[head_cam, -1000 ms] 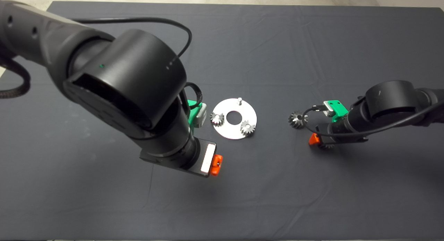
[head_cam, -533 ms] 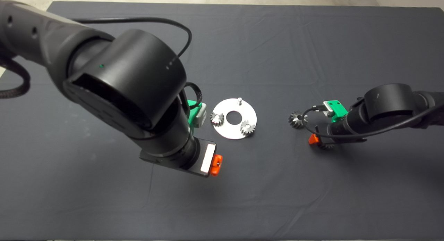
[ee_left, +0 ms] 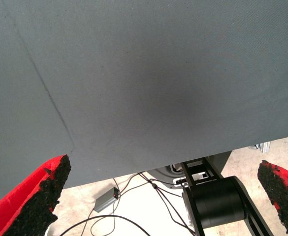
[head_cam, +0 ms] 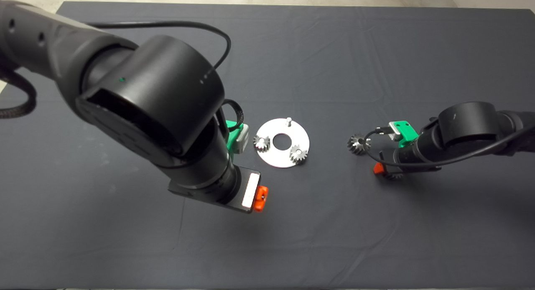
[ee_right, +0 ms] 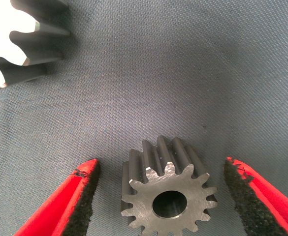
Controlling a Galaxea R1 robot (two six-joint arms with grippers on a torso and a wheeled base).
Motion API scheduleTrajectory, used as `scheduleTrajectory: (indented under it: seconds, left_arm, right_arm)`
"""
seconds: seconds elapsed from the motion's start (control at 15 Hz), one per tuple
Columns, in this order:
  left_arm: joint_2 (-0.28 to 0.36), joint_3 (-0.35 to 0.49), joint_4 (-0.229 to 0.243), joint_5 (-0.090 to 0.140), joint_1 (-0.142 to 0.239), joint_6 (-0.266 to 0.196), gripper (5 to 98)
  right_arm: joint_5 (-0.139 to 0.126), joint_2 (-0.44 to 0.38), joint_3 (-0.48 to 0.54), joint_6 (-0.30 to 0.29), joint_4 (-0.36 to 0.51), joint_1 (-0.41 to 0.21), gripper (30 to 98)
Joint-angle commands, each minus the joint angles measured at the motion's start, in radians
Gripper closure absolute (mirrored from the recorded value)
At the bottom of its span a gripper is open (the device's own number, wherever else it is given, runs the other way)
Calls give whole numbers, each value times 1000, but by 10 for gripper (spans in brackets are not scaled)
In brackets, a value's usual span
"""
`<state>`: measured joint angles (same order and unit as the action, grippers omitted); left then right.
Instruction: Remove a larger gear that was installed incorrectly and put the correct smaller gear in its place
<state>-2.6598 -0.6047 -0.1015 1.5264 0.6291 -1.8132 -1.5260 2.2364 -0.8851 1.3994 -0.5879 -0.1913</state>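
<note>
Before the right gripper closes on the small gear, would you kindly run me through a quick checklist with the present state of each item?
1. Right gripper open, fingers on either side of the smaller gear: ok.
2. Smaller gear flat on the mat, centre hole showing: ok.
3. Pads touching the gear's teeth: not yet; gaps show on both sides.
4. Larger gear off the plate and clear of the fingers: ok.
5. Free pin on the plate bare for the gear: ok.
6. Left gripper open over the mat's middle, close beside the plate: ok.
</note>
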Motion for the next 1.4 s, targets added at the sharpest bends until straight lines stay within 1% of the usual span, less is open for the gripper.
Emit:
scheduleTrajectory:
  seconds: [0.0,0.07,0.13,0.27,0.33,0.4,0.6,0.67,0.8,0.87,0.93,1.0,1.13,1.2,1.33]
  left_arm:
    - [-3,-7,-3,62,12,3,60]
    - [-3,-7,-2,61,13,3,60]
    - [-3,-2,-1,61,12,3,60]
    - [-5,-10,-2,61,12,3,60]
    - [-4,-19,-3,61,14,3,60]
    - [-4,-22,-3,61,14,3,60]
    - [-4,-15,-1,60,14,3,60]
    - [-4,-13,0,60,14,3,60]
    - [-6,-13,0,61,12,3,60]
    - [-5,-19,0,61,14,3,60]
    - [-4,-19,0,61,14,3,60]
    - [-4,-19,0,61,14,3,60]
    - [-6,-24,0,61,14,3,60]
    - [-6,-27,0,60,14,3,60]
    - [-12,-33,-1,60,14,3,60]
  right_arm:
    - [-102,3,0,-2,-32,-13,626]
    - [-102,3,0,-2,-32,-13,663]
    - [-102,3,1,-2,-30,-14,668]
    - [-102,7,-7,-2,-29,-13,714]
    - [-102,20,-14,-2,-27,-13,718]
    - [-102,26,-14,-2,-26,-13,762]
    - [-102,26,-7,3,-26,-17,780]
    - [-102,26,-7,3,-26,-17,810]
    - [-102,26,-6,3,-26,-20,840]
    - [-102,26,1,3,-25,-24,842]
    - [-102,24,18,10,-21,-40,849]
    - [-102,24,32,13,5,-63,849]
    - [-102,22,42,15,108,-116,860]
    - [-102,23,48,16,129,-137,861]
    - [-103,23,49,15,132,-149,869]
